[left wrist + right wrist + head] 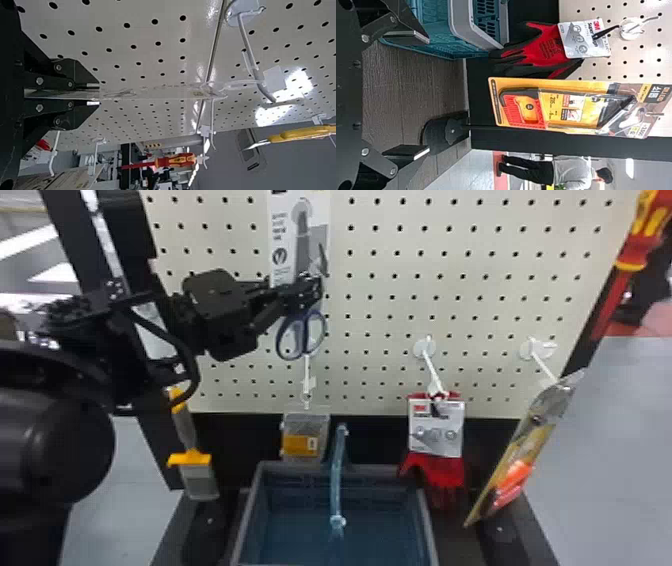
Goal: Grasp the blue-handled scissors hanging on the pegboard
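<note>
Pegboard [475, 290] is standing upright ahead of me, and the blue-handled scissors [300, 335] are hanging on it in their carded pack, left of its middle, with the blue loops pointing down. My left arm is coming in from the left side, and my left pincer [311, 287] is sitting on the pack just above the loops. In the left wrist view my fingers [75, 75] are pressing together on the thin clear edge of that pack, so this pincer is gripping the blue-handled scissors while they are hanging from their hook.

My right pincer [426, 94] is waiting low by the basket [466, 23], its two fingers spread wide with nothing between them.

Below the scissors a small pack [304, 435] is hanging from a white hook. To the right, red gloves [435, 475] are dangling from another hook, and a long yellow-carded tool [520, 450] is hanging tilted beyond them. The blue-grey basket is sitting under the board, its clear handle standing up.
</note>
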`<state>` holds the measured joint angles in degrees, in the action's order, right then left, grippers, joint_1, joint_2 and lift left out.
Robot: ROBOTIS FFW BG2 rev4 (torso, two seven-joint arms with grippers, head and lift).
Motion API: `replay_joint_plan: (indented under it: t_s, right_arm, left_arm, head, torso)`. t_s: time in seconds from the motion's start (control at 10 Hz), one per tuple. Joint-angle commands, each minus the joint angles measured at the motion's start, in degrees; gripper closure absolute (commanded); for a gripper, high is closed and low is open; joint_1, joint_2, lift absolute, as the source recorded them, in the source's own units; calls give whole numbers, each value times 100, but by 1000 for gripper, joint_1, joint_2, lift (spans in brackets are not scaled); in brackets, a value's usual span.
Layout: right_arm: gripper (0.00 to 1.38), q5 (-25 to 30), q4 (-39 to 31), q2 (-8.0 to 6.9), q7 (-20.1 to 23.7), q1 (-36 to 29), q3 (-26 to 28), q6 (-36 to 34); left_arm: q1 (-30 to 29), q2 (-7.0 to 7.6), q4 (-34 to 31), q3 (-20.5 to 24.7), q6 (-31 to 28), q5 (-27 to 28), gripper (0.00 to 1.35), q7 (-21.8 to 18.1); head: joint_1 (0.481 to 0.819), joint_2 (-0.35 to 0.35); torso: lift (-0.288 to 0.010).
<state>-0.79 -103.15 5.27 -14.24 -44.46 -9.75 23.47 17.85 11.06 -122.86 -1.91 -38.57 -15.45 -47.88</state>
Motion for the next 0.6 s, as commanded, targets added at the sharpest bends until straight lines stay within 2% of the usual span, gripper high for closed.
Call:
replay_joint_plan:
  t_s: [0.0, 0.5]
  right_arm:
    - [318, 0, 14, 0, 0, 1, 0, 0]
    - [318, -9, 28, -8, -8, 1, 0, 0]
  left_arm:
    - [20, 11, 16, -20, 42, 50, 1093, -46]
    - [20, 2, 114, -11, 112, 24, 1102, -63]
  head:
    - [549, 0]
    - [549, 0]
  torso:
    - [-100]
    - [-100]
